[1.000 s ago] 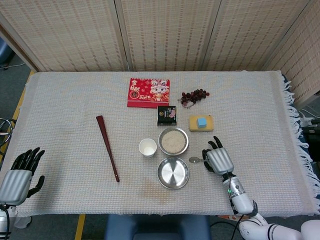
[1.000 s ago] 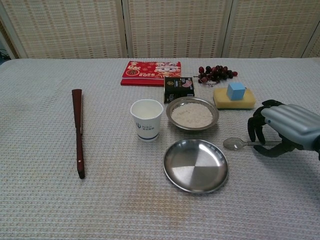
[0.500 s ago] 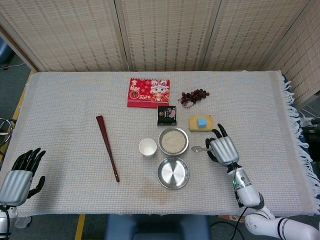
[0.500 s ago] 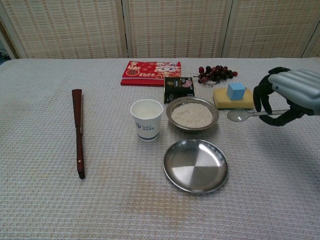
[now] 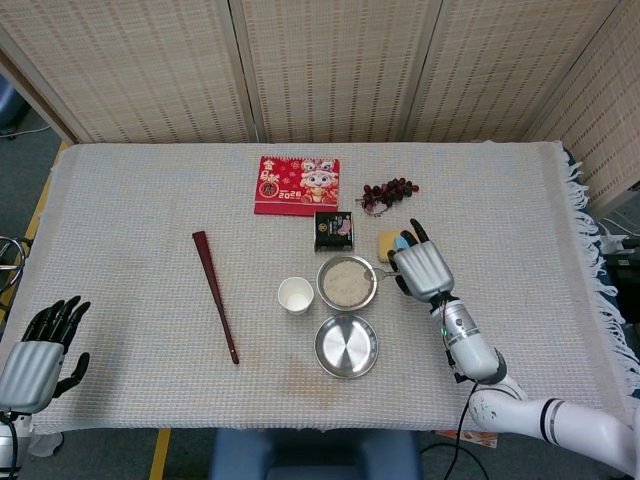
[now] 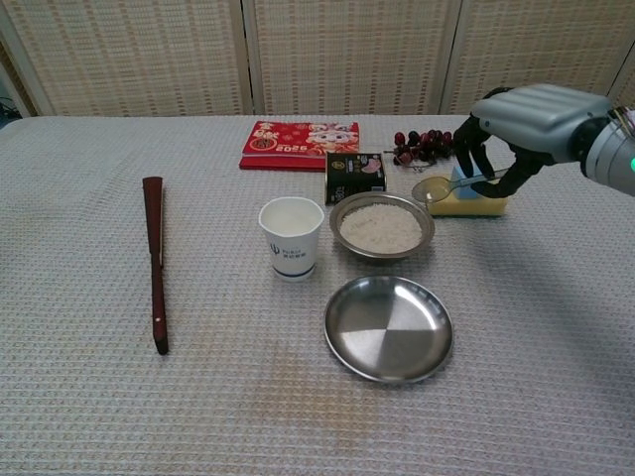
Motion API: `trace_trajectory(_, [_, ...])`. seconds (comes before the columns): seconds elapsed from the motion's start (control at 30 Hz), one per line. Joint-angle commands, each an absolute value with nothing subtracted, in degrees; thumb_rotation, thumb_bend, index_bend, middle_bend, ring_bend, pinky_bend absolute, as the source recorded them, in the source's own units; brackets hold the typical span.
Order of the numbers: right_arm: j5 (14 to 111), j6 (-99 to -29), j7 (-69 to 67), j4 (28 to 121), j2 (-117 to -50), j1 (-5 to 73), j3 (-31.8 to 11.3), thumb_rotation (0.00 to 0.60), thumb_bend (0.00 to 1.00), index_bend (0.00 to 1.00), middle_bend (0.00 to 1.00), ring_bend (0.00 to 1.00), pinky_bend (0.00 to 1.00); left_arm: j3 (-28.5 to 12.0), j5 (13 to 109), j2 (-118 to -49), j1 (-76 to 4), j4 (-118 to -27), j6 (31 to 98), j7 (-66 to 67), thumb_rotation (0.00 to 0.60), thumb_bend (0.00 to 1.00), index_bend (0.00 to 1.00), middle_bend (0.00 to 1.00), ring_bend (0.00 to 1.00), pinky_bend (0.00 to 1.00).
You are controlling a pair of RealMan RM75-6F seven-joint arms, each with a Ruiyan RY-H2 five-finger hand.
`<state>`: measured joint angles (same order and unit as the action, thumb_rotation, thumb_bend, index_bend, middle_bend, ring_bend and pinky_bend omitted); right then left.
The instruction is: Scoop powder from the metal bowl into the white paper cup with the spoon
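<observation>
A metal bowl [image 5: 346, 283] [image 6: 382, 226] filled with white powder stands mid-table, with the white paper cup [image 5: 295, 296] [image 6: 291, 237] just to its left. My right hand [image 5: 421, 271] [image 6: 521, 121] holds a metal spoon [image 6: 439, 188] above the table; the spoon's bowl hovers by the right rim of the powder bowl. An empty metal dish [image 5: 346, 346] [image 6: 388, 328] lies in front of the powder bowl. My left hand [image 5: 40, 350] hovers above the front left table edge, holding nothing, fingers apart.
A yellow sponge with a blue cube [image 6: 466, 189] sits under my right hand. Behind the bowl lie a dark packet [image 6: 354, 177], a red booklet [image 6: 299, 145] and grapes [image 6: 427, 146]. A long brown folded fan [image 6: 154, 260] lies at the left.
My right hand lifted the spoon off the table and carried it up and leftward to the powder bowl's right rim. The left hand stayed put.
</observation>
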<state>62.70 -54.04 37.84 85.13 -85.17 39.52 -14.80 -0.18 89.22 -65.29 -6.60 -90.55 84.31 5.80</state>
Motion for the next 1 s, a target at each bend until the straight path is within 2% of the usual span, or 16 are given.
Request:
trace_trajectory(0.03, [60.1,-53.3,43.0,83.4,-87.4,42.9,-14.9,0.600,0.36,0.93,0.60,0.16,0.00,-0.2,89.2,-65.2,-6.6,-90.6,84.4,5.8,0.600,0.46,0.00,0.00,0.00,0.11])
trace_trajectory(0.57, [53.1,-53.5,53.1,78.4,-93.8,49.8,-11.8,0.600,0.36,0.93,0.60,0.16,0.00,-0.2,89.3,-65.0,-6.6,-90.5,84.3,5.4,0.600,0.46,0.00,0.00,0.00,0.11])
trace_trajectory(1.0, [50.6,-52.8,51.9,77.4,-95.5,51.5,-10.2,0.600,0.36,0.93,0.60,0.16,0.00,-0.4,88.8,-65.0,-6.7,-90.4,83.9,5.3,0.600,0.46,0.00,0.00,0.00,0.11])
